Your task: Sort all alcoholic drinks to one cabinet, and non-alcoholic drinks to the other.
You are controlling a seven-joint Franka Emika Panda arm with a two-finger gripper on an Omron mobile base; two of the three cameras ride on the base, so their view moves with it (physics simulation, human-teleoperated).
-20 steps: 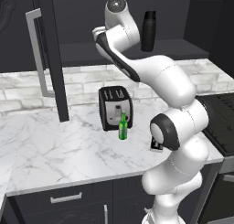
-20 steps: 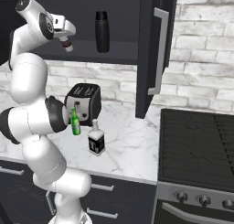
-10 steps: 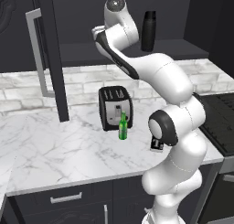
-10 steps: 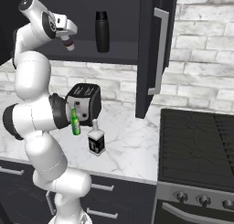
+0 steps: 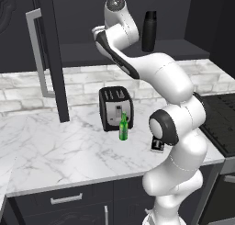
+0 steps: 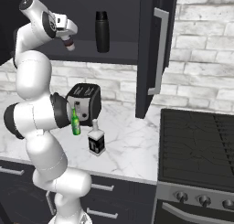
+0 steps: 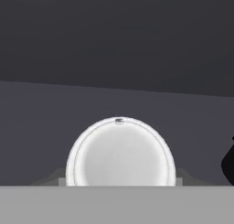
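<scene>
Gripper (image 6: pixel 69 44) raised inside the open dark wall cabinet (image 6: pixel 68 17) clasps a small paper coffee cup (image 6: pixel 69 43), its round white lid (image 7: pixel 120 152) facing the hand camera. Right of the cup, one matte black cylindrical flask (image 6: pixel 102 31) stands on the shelf. Below the cup, on the veined white marble counter (image 5: pixel 55 150), sit one toaster (image 5: pixel 115 108), one green glass beer bottle (image 5: pixel 123 127) and one squat black-labelled bottle (image 6: pixel 96 139).

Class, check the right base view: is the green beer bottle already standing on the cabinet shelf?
No, the green beer bottle stands on the marble counter beside the toaster.
</scene>
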